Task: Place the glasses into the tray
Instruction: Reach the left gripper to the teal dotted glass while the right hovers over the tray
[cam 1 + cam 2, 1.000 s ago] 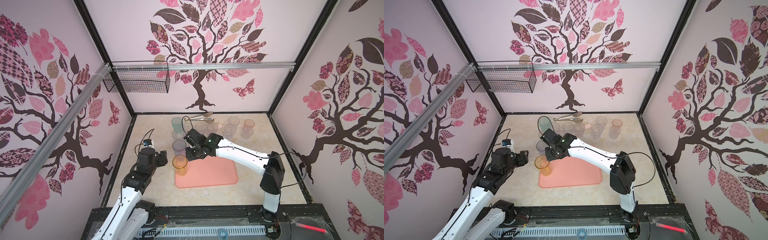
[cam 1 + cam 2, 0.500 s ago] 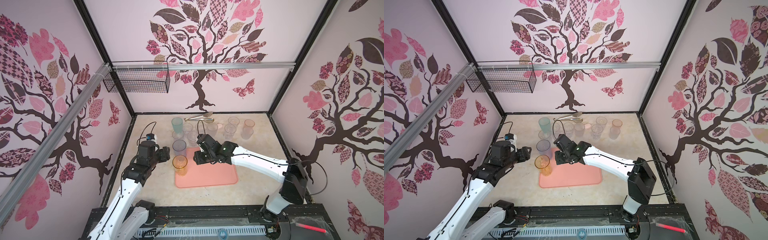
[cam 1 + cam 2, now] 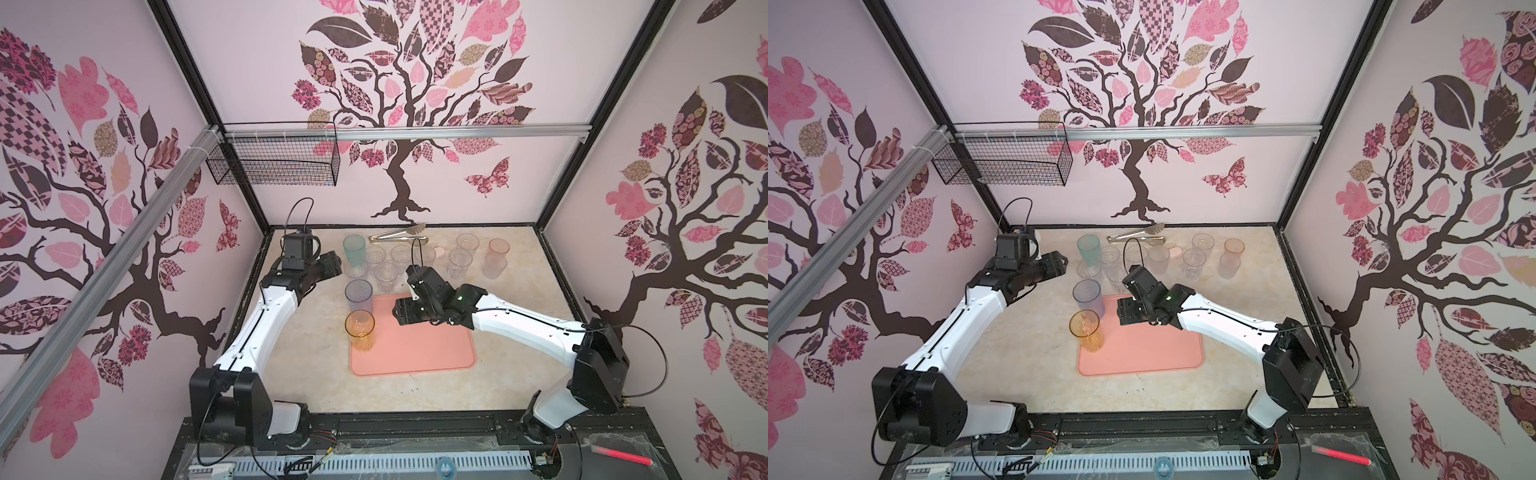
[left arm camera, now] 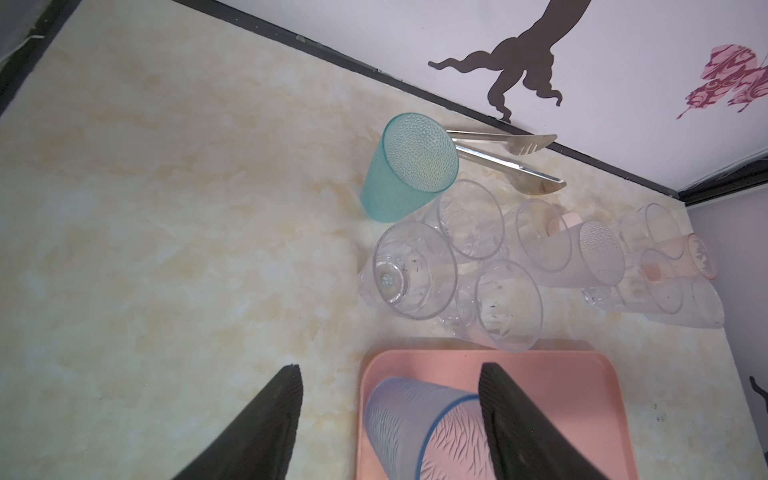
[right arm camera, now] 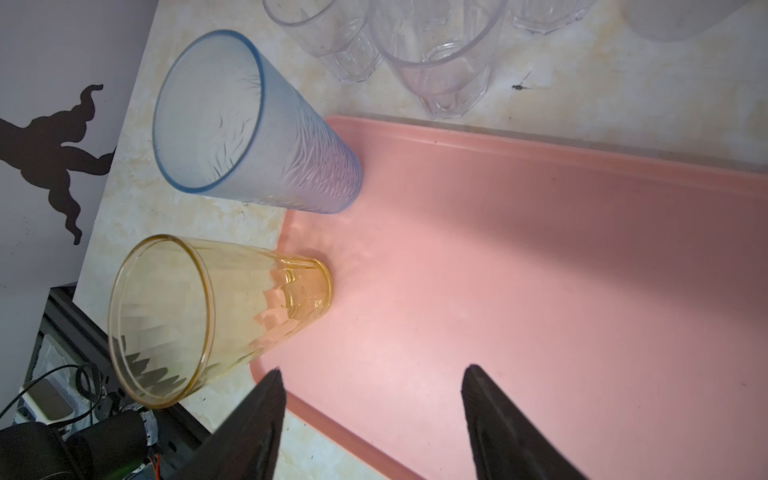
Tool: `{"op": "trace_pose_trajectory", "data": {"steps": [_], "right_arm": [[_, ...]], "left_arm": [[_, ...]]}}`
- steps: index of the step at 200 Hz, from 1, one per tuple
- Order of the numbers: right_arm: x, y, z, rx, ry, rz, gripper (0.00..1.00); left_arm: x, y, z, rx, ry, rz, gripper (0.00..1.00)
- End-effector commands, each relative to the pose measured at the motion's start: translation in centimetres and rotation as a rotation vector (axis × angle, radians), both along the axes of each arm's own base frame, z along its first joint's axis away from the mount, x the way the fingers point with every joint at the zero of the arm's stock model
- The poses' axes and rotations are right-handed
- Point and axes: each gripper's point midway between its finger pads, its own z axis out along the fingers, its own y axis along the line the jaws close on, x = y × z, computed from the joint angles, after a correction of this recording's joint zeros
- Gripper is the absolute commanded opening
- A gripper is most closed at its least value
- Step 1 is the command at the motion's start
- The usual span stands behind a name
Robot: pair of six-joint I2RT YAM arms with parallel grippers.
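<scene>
The left arm reaches from the front-left corner of the marbled desk (image 3: pixel 291 374), elbow bent, its wrist level above the desk's left side. The left gripper (image 3: pixel 331 263) hangs with its black jaws spread wide and nothing between them, just beside the tall teal tumbler (image 3: pixel 354 249); the left wrist view shows the same released left gripper (image 4: pixel 388 372).

Two glasses stand upright in the salmon-pink tray (image 3: pixel 415 349), which lies at mid-desk: a frosted blue tumbler (image 3: pixel 358 293) with ribbed sides in its far left corner, and a faceted amber tumbler (image 3: pixel 360 328) on its left edge, nearer the front.

The right arm stretches in low from the front-right, its forearm crossing over the tray's right side. The right gripper (image 3: pixel 399 311) hovers over the tray's far part, jaws parted and empty, as the right wrist view confirms (image 5: pixel 372 372).

Behind the tray, on the bare desk, wait the clear faceted tumblers (image 3: pixel 386 272), with pale pink ones (image 3: pixel 498 247) at far right; metal tongs (image 3: pixel 399 237) lie by the back wall
</scene>
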Motion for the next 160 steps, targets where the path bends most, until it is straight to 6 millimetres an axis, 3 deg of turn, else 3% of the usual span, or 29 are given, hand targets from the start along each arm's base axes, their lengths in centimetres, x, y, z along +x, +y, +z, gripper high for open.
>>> {"op": "trace_pose_trajectory", "data": {"steps": [1, 37, 78, 160], "right_arm": [[0.3, -1.6, 0.8, 0.031, -0.007, -0.024, 0.71], [0.9, -3.9, 1.1, 0.138, 0.008, -0.066, 0.75], [1.6, -7.0, -0.1, 0.092, 0.027, -0.153, 0.76], [1.5, -8.1, -0.7, 0.051, 0.044, -0.165, 0.76]], "left_arm": [[3.0, -0.7, 2.1, -0.083, -0.071, -0.032, 0.74], [6.3, -0.4, 0.0, -0.161, -0.055, -0.055, 0.75], [8.9, 1.3, -2.5, -0.101, -0.008, -0.043, 0.74], [13.5, 1.3, -5.6, -0.065, 0.030, -0.044, 0.69]]}}
